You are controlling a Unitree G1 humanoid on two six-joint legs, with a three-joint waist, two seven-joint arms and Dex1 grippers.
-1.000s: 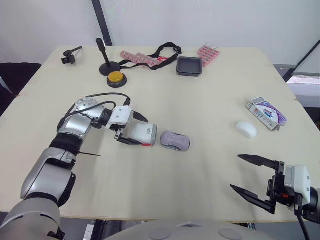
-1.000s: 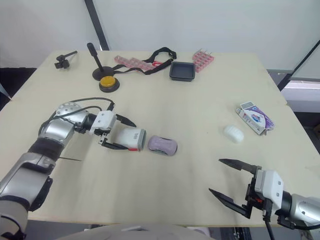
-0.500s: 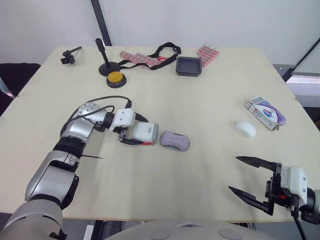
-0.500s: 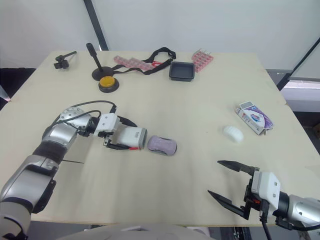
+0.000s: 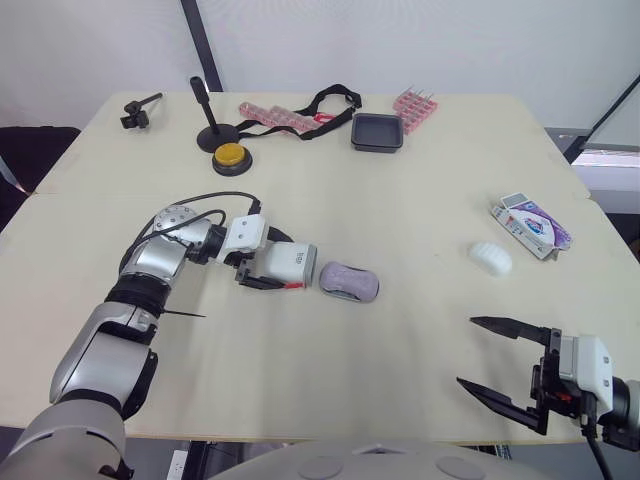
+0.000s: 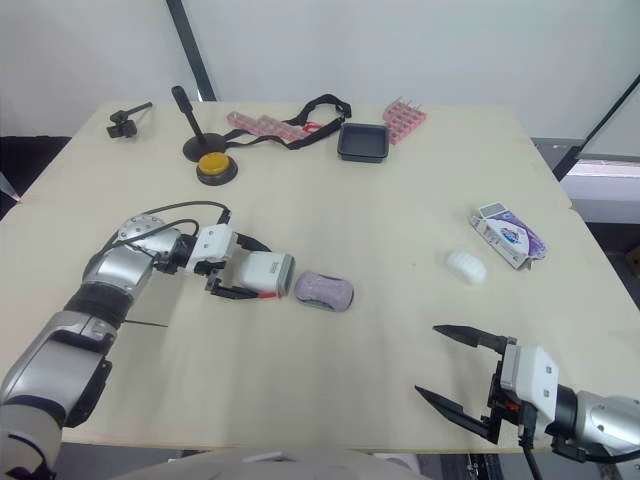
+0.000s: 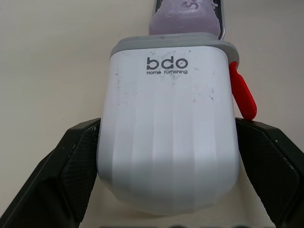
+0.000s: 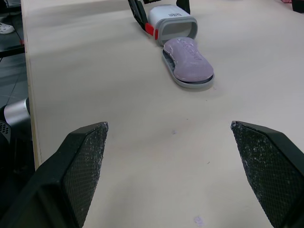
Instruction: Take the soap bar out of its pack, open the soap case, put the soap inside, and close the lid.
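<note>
Clasping soap case lid: left pincer | lid white, grey-rimmed, red tab | right pincer spread

a pale wooden table stands before a plain white wall, with a slanted black pole behind its far edge.

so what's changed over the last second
The left hand, gripping the white case, nudged it slightly toward the purple tray. The open right hand drew back a little toward the robot. The tray, soap and pack stayed put.
</note>
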